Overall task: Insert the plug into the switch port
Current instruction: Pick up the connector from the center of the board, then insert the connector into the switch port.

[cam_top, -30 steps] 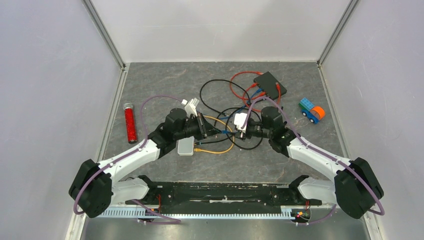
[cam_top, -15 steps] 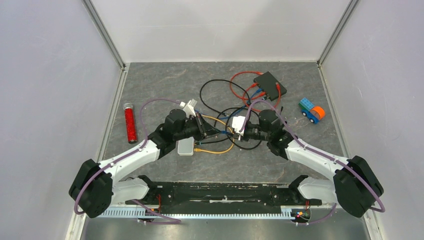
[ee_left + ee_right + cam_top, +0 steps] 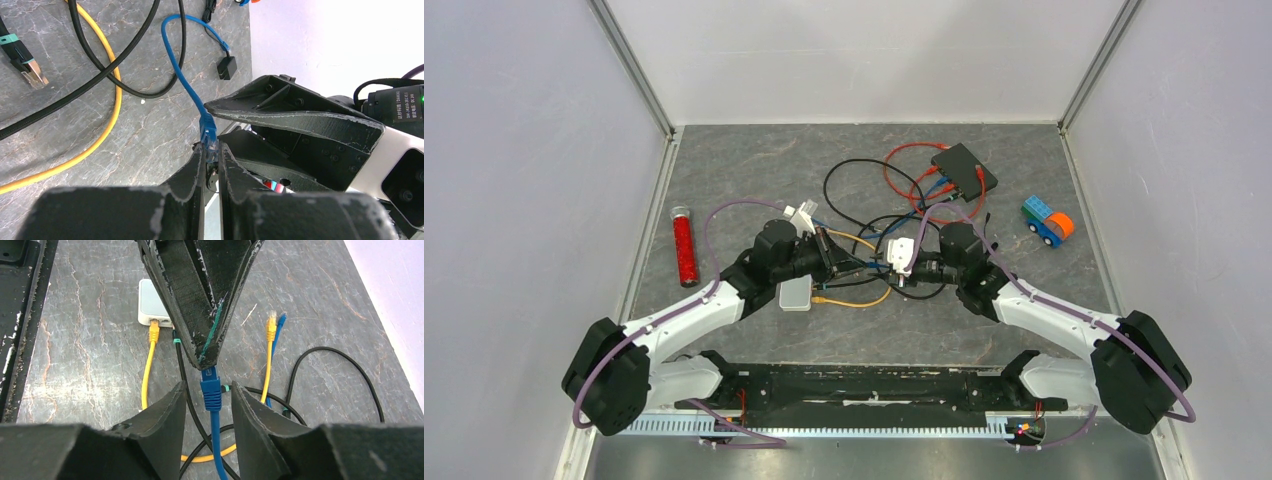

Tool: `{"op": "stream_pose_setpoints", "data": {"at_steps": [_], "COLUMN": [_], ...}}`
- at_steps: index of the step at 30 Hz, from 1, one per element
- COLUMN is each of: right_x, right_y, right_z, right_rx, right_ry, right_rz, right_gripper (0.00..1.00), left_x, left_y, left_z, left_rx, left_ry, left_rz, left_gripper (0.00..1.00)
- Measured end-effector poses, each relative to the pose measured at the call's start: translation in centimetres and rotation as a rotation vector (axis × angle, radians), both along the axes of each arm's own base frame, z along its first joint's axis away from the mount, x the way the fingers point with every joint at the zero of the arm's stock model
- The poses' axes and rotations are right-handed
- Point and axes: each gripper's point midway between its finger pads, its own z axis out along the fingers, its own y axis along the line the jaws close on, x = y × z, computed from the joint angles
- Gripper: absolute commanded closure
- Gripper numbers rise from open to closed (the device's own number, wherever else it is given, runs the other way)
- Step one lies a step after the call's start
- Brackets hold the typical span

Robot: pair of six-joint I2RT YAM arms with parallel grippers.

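**Item: blue plug** (image 3: 208,142), on the free end of a blue cable (image 3: 182,65).
Location: raised off the worktop (image 3: 744,170) near its middle, between the two arms.
Held by: the left hand (image 3: 210,155), its fingers pressed together on the plug's front end. The boot and cable are left exposed, judged so that a second grip can be taken behind.

**Right hand** (image 3: 207,387): fingers apart, set either side of the boot with a gap showing on each side. Nothing is gripped. A handover is judged to be under way, so that the front end is freed for insertion.

**Black box** (image 3: 964,166): placed at the far right of the worktop, with red and blue cables plugged in. It is taken to be the switch. It is well apart from the plug, and insertion is not yet made.

**Pale box** (image 3: 152,302): set beside the left arm, with a yellow cable (image 3: 147,365) plugged in.

**Also listed:** black cables (image 3: 100,75) looped under the hands, a red tube (image 3: 685,245) at the left, and a toy truck (image 3: 1049,222) at the right.
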Motion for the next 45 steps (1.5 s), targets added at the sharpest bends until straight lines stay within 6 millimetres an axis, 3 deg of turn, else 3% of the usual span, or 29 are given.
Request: {"op": "stream_pose_setpoints", "data": {"at_steps": [9,16,19,24,28,29,33,38,42,45], "right_x": [0.2,0.6,0.5,0.3,0.7,1.1,2.8,4.0,5.2,5.6], "right_y": [-0.4,-0.5,-0.6,-0.8,-1.0,-1.0,-0.8,-0.8,-0.2,0.5], "right_z": [-0.9,-0.6,-0.6,-0.2,-0.5,-0.5,-0.2,-1.6,-3.6,-4.9], "right_rx": [-0.024,-0.012,-0.003,0.014,-0.013,-0.024,-0.063,-0.129,-0.217,-0.275], "right_ry": [-0.006,-0.026,-0.030,-0.024,0.015,0.023,0.054,0.116,0.174,0.197], "right_rz": [-0.021,-0.043,-0.049,-0.057,-0.092,-0.106,-0.160,-0.224,-0.273,-0.293], "right_gripper": [0.66,0.94,1.00,1.00,1.00,1.00,1.00,1.00,1.00,1.00], "left_x": [-0.1,-0.1,-0.2,-0.2,0.3,0.7,2.6,6.5,7.9,7.6], "left_y": [0.0,0.1,0.2,0.5,1.5,2.1,4.7,11.4,17.9,20.6], "left_z": [0.4,0.7,0.6,0.8,0.2,0.0,0.3,1.2,-0.8,-2.4], "left_rx": [-0.007,-0.016,-0.014,-0.017,0.032,0.062,0.168,0.308,0.425,0.490], "left_ry": [-0.008,-0.012,-0.011,-0.019,-0.007,0.002,-0.008,-0.017,0.056,0.110], "left_rz": [0.000,0.005,0.008,0.017,0.048,0.065,0.150,0.355,0.521,0.569], "left_gripper": [0.92,0.92,0.88,0.68,0.33,0.27,0.23,0.22,0.24,0.24]}}
